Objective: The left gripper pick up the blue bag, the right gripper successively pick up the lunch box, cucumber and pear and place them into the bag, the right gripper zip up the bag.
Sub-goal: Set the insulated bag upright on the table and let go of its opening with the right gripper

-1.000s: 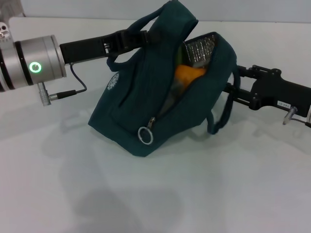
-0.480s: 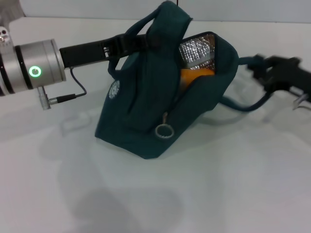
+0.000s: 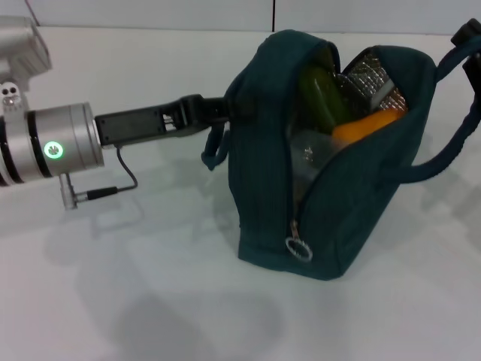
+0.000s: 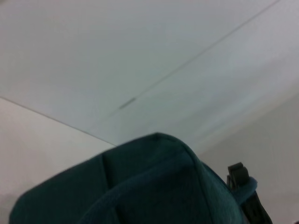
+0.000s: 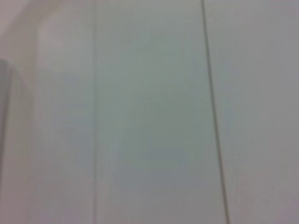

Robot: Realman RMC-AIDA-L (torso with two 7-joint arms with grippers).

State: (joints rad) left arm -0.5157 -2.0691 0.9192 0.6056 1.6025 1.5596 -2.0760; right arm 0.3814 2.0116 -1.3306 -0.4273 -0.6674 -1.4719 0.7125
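**Blue bag held upright, open and loaded**

The blue bag [image 3: 331,188] was seen standing upright on the white desk [image 3: 150,301], right of centre in the head view, with its base on the surface. Its zipper was undone along most of the near edge, and the metal ring pull [image 3: 297,250] hung low near the bottom of that edge. The mouth gaped open toward the right, and the silver foil lining [image 3: 368,79] was exposed at the far upper side.

Inside the opening, the cucumber [image 3: 322,96] was seen standing on end against the left wall of the bag, its dark green tip just below the rim. The pear [image 3: 362,125] was lodged to the right of it, showing as an orange-yellow patch against the lining. Below both, a pale translucent shape was made out as the lunch box [image 3: 308,158], deep in the bag.

The left gripper [image 3: 225,111] was extended from the left and was closed on the bag's upper left side, where a handle loop hung down beside the jaws. In the left wrist view the bag's rounded top [image 4: 154,182] and the right gripper at the other handle were shown.

The right gripper [image 3: 470,37] was barely in view at the far right edge, where the other handle [image 3: 451,150] was stretched up toward it; the state of its jaws could not be told.
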